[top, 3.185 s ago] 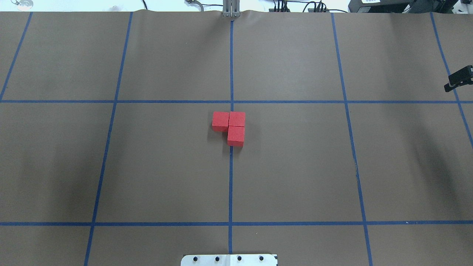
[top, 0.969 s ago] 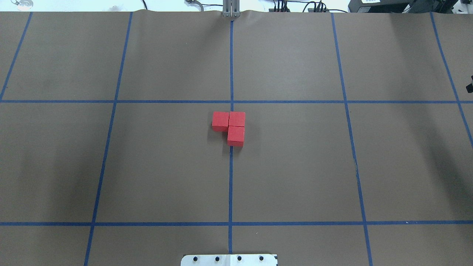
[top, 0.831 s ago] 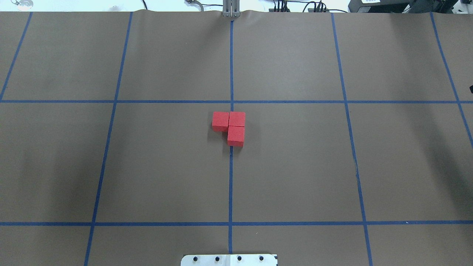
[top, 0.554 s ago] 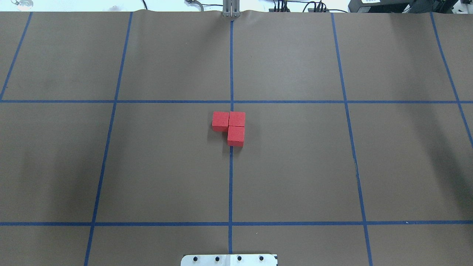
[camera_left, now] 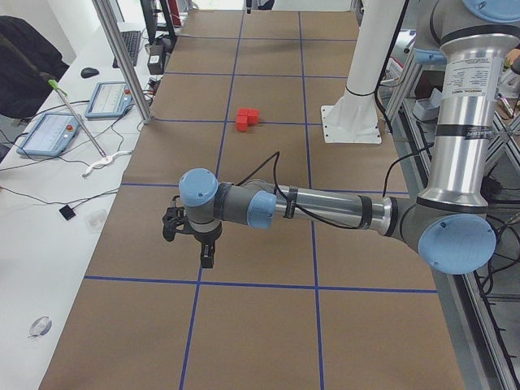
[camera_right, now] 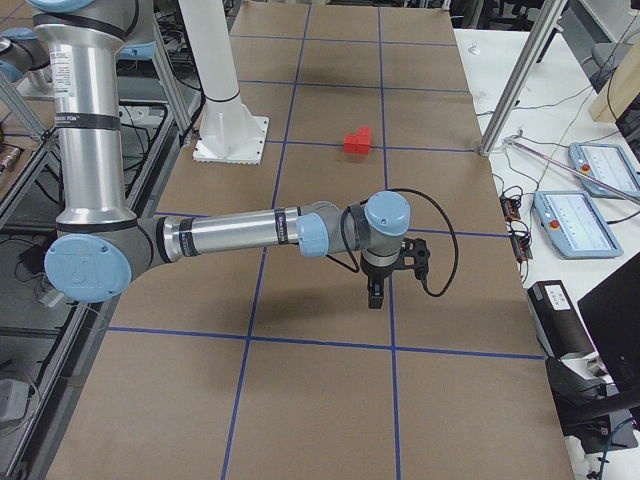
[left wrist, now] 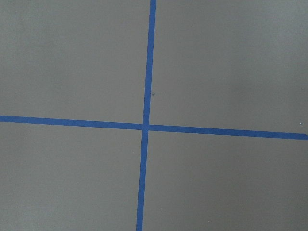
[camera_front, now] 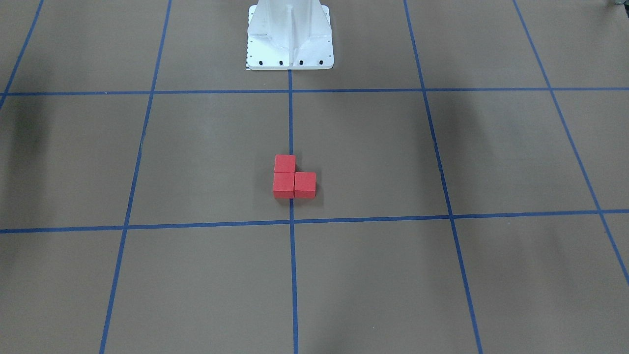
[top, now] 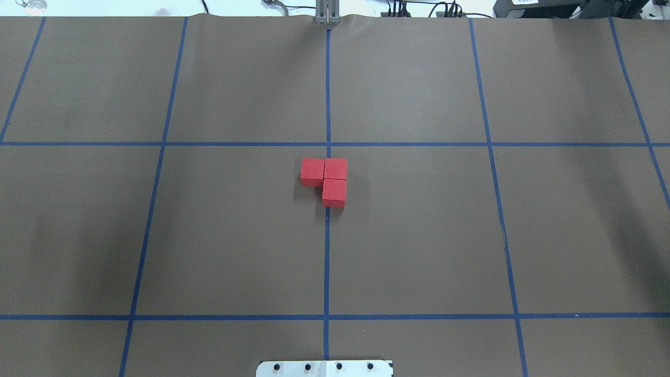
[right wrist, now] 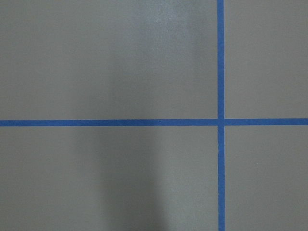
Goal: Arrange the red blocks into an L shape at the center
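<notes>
Three red blocks touch one another in an L shape on the brown floor at the center (top: pixel 327 235), on the middle blue line. In the overhead view two blocks (top: pixel 312 172) (top: pixel 335 168) lie side by side and the third (top: pixel 334 192) sits just nearer me under the right one. The front-facing view shows the group (camera_front: pixel 294 178) too. My left gripper (camera_left: pixel 206 260) shows only in the exterior left view, far from the blocks. My right gripper (camera_right: pixel 375 297) shows in the exterior right view and at the top edge of the exterior left view, also far off. I cannot tell whether either is open or shut. Nothing shows in either gripper.
The white robot base plate (top: pixel 324 368) sits at the near edge, and its pillar (camera_front: pixel 290 34) shows in the front-facing view. Side tables with tablets (camera_left: pixel 50 132) (camera_right: pixel 585 222) and metal posts (camera_left: pixel 122 61) flank the floor. Both wrist views show only brown floor and blue tape.
The dark tip of my right gripper at the overhead view's right edge has moved out of the frame. The three red blocks have not moved.
</notes>
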